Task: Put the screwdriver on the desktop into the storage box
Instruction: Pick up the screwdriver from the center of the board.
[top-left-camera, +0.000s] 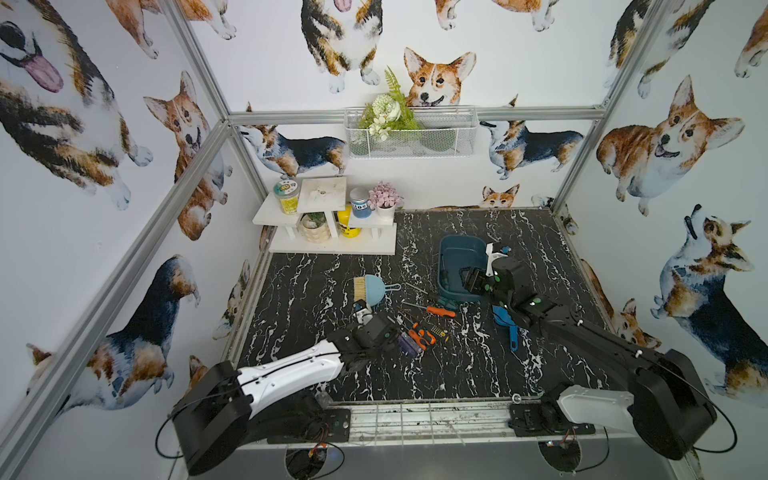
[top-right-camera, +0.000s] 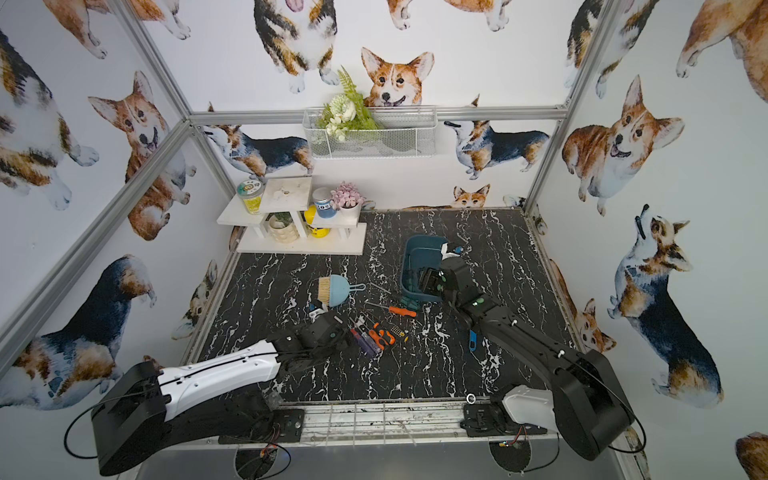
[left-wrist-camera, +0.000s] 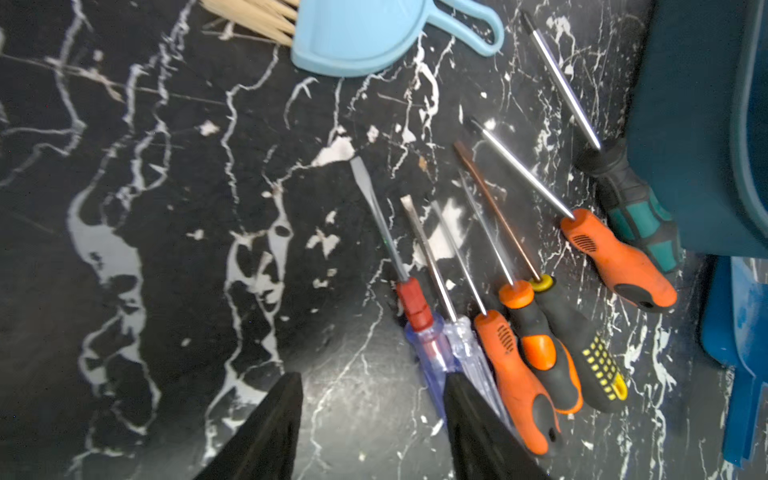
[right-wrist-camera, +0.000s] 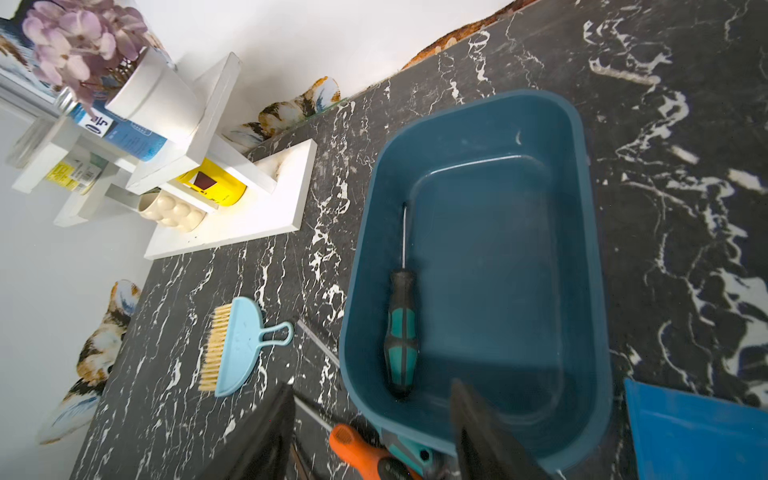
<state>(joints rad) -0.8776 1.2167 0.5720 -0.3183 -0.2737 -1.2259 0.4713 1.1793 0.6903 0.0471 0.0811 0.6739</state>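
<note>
My left claw (left-wrist-camera: 374, 375) hung low over the desktop (top-left-camera: 457, 370) in the lower middle of both top views. Its black tapered fingers (left-wrist-camera: 270, 424) were parted and gripped nothing. One finger crossed the clear handles beside it, and I could not tell whether it touched them.

Just beside it lay a row of five screwdrivers (left-wrist-camera: 540, 349), side by side. Their handles were clear plastic, orange rubber, and black with yellow studs, and their thin steel shafts fanned out. Past them an orange screwdriver (top-left-camera: 441, 311) lay alone, and a teal screwdriver (left-wrist-camera: 636, 212) sat just beside the outer wall of the storage box (top-left-camera: 461, 249).

My right claw (right-wrist-camera: 372, 384) hovered over the near rim of that smooth, round-cornered plastic box, right of centre, jaws apart and empty. Inside, a ribbed teal-and-black screwdriver (right-wrist-camera: 401, 332) lay flat along one long wall. Left of the box was a pale blue brush (top-left-camera: 370, 289) with straw bristles.
</note>
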